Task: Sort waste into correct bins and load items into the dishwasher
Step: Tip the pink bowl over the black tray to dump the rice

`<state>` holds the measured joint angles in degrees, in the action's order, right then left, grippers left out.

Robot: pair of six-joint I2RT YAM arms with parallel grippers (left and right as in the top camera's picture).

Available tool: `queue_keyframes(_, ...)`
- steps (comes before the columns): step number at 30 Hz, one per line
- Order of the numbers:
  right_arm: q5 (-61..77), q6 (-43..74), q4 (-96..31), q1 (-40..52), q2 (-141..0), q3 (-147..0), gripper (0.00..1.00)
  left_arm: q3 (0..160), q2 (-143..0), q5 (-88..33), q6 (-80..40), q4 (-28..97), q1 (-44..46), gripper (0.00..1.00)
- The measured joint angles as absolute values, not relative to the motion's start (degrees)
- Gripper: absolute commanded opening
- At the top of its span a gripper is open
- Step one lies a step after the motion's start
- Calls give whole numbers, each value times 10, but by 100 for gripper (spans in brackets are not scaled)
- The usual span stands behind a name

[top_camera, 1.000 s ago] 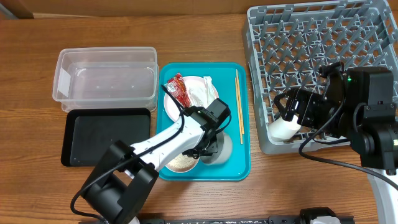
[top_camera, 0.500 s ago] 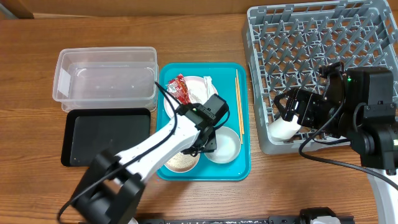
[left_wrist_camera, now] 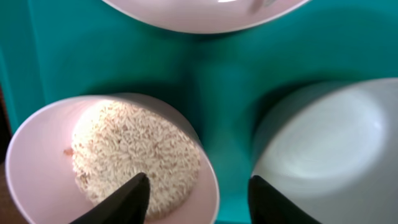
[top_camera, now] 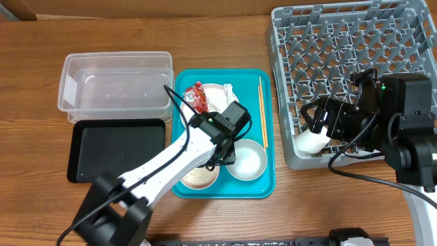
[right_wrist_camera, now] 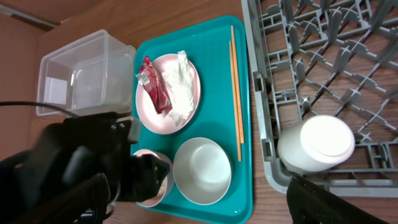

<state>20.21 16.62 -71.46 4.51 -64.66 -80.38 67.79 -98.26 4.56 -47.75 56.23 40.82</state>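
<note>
Rice-filled small pink plastic bowl [top_camera: 198, 179] sat on the teal tray [top_camera: 263, 184], with the left gripper [top_camera: 224, 152] over it. At the left wrist, the fingers [left_wrist_camera: 124, 202] stood apart astride its rim, so gripping it seemed the step in hand: lower, then close. At the right wrist, the right gripper [right_wrist_camera: 208, 199] was spread above the small white cup [right_wrist_camera: 317, 143] in the grey pegged plastic rack [right_wrist_camera: 348, 68].

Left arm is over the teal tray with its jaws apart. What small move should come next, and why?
Probably lower slightly and close on the rim of the rice bowl. The left gripper is open with that rim between its jaws, the rice is not yet emptied, and the empty bowl sits clear beside it.
</note>
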Motion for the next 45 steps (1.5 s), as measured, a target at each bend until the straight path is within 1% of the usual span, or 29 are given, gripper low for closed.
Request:
queue_keyframes(2, 202, 166, -717, 45, -647, -804, 93, 677, -1004, 48, -481, 557, 408, 47)
queue_keyframes(3, 202, 166, -717, 45, -647, -804, 92, 675, -1014, 48, -483, 555, 408, 41)
queue_keyframes(4, 202, 166, -717, 45, -647, -804, 93, 674, -1024, 48, -487, 552, 408, 28)
queue_keyframes(5, 202, 166, -718, 45, -647, -804, 93, 674, -1030, 48, -492, 552, 408, 18)
queue_keyframes(8, 202, 166, -720, 45, -647, -804, 93, 672, -1038, 45, -495, 553, 408, 6)
queue_keyframes(14, 202, 165, -725, 45, -647, -804, 93, 672, -1028, 46, -496, 562, 407, 4)
queue_keyframes(19, 202, 164, -726, 45, -647, -804, 93, 672, -967, 40, -493, 585, 401, 4)
queue_keyframes(22, 203, 164, -726, 45, -647, -804, 93, 672, -912, 19, -471, 591, 377, 4)
queue_keyframes(24, 203, 165, -727, 45, -647, -804, 93, 672, -874, -4, -444, 592, 342, 4)
queue_keyframes(27, 203, 164, -729, 45, -647, -804, 93, 672, -819, -58, -386, 593, 251, 4)
queue_keyframes(30, 204, 164, -729, 45, -647, -804, 93, 673, -791, -142, -311, 600, 133, 4)
queue_keyframes(33, 204, 165, -728, 45, -647, -804, 93, 673, -794, -242, -226, 616, 16, 4)
queue_keyframes(37, 204, 164, -728, 45, -647, -804, 93, 673, -825, -391, -88, 659, -115, 4)
queue_keyframes(42, 203, 164, -728, 45, -647, -804, 93, 673, -908, -557, 88, 732, -220, 4)
queue_keyframes(45, 204, 164, -729, 45, -647, -804, 93, 673, -967, -632, 173, 778, -253, 4)
